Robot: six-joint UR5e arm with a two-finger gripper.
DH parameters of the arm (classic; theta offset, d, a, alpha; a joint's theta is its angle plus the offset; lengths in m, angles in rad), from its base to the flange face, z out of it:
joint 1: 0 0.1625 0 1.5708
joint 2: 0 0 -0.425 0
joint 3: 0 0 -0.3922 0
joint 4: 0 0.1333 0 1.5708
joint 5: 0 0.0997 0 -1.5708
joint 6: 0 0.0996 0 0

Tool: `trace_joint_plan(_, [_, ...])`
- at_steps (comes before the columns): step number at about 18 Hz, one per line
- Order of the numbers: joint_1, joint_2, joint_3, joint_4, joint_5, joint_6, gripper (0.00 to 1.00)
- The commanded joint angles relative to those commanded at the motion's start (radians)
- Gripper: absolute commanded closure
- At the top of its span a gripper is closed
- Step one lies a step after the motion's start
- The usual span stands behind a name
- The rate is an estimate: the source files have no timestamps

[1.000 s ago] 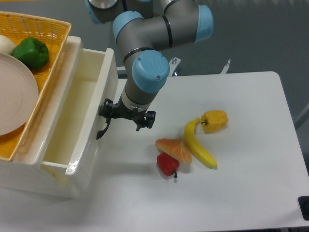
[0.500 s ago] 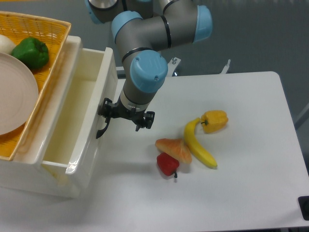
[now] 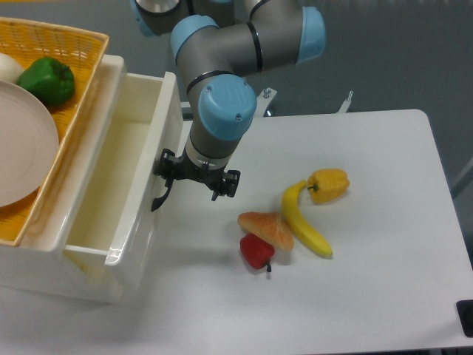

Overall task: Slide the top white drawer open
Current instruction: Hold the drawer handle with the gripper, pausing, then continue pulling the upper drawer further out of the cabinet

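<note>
The top white drawer [image 3: 140, 222] stands pulled out from the cabinet toward the right, and its cream inside [image 3: 111, 177] shows bare. Its black curved handle [image 3: 157, 198] sticks out from the front panel. My gripper [image 3: 196, 177] hangs right beside that front, with the blue-capped wrist above it. The black fingers stand wide apart, and the left finger [image 3: 167, 164] sits at the handle's upper end. Nothing lies between the fingers. Whether the finger hooks behind the handle is hidden.
On top of the cabinet sits a yellow wicker basket [image 3: 81, 96] holding a plate [image 3: 22, 148] and a green pepper [image 3: 46, 80]. To the right on the white table [image 3: 369, 281] lie a croissant [image 3: 266, 228], red pepper [image 3: 256, 251], banana [image 3: 304, 229] and yellow pepper [image 3: 329, 183].
The gripper has crept a little to the right, and the drawer front with its handle has come out slightly further with it.
</note>
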State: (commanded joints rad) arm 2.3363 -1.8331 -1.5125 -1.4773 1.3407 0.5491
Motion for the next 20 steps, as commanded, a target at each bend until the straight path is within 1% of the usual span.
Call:
trace_joint_plan(5, [0.005, 0.002, 0.005, 0.0, 0.003, 0.038, 0.0])
trace_joint_plan(8, [0.009, 0.002, 0.005, -0.005, 0.047, 0.051, 0.0])
trace_joint_plan(20, [0.04, -0.005, 0.015, -0.006, 0.049, 0.055, 0.0])
